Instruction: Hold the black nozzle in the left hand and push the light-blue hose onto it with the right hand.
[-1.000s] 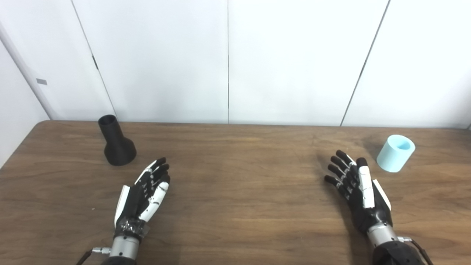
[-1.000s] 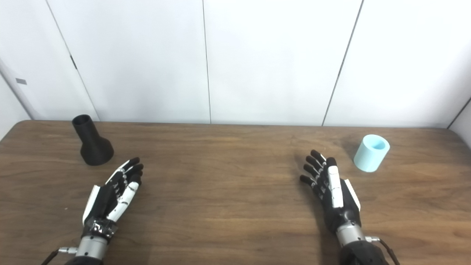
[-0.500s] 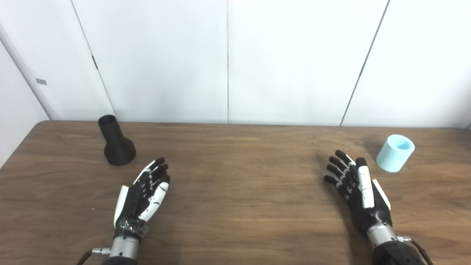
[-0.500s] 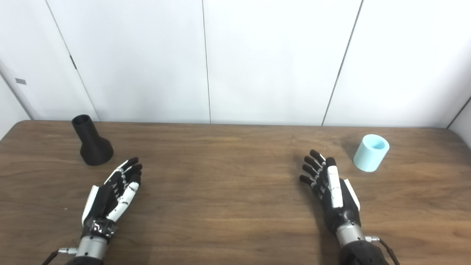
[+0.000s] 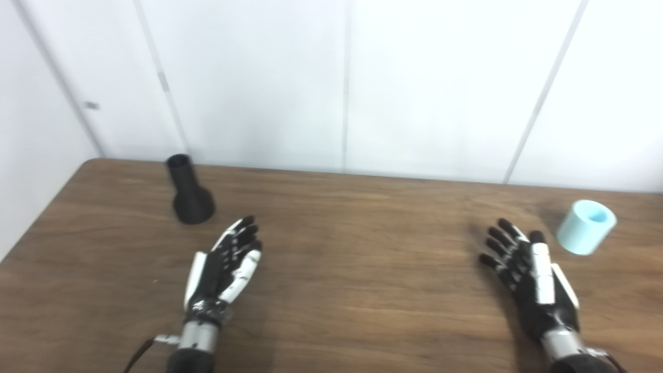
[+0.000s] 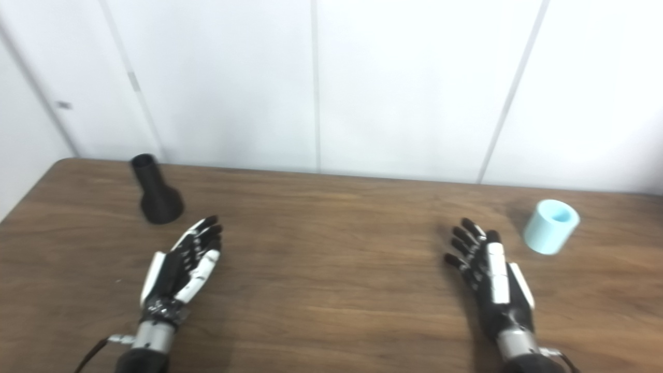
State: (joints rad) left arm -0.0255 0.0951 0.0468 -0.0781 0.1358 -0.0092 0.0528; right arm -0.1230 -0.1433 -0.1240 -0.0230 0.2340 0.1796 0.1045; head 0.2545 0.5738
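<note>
- Black nozzle (image 5: 189, 192) is stood upright on its flared base at the far left of the wooden table (image 5: 352, 269), just beyond the left hand (image 5: 224, 269).
- Light-blue hose (image 5: 586, 227) is set far right, just beside the right hand (image 5: 528, 280).
- Both hands are spread flat, nothing held.
- Nozzle is best wrapped at the flared base, neck left free for the hose.

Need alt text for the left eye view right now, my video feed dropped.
Both hands are open and empty above a wooden table: the left hand lies near an upright black nozzle at back left, the right hand beside a light-blue hose piece at far right. White wall panels stand behind.
</note>
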